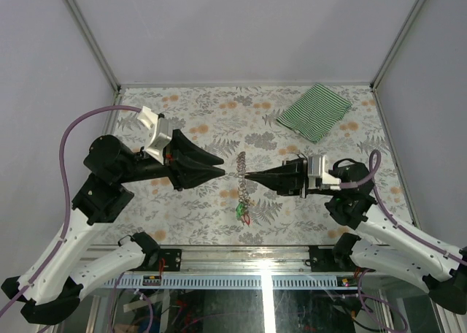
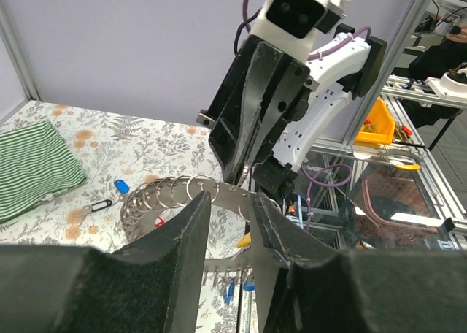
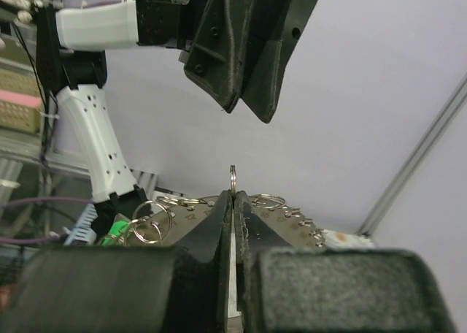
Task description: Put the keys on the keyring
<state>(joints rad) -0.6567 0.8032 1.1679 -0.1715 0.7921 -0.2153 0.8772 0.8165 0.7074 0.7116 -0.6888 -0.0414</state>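
So that its coil is seemingly steadied for threading, the keyring [image 3: 232, 174] is held pinched above the bench [image 1: 190, 106] by the right hand [image 3: 232, 201], pressed together. It is faced by the left hand [image 2: 226, 201], jaws apart; a gap is left between them. Tagged keys [image 1: 242, 212] are hung beneath.

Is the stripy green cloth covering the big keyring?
No, the cloth lies at the far right, well apart from the keyring in the middle.

Green-striped cloth [image 1: 314, 111] on floral table [image 1: 191, 217]
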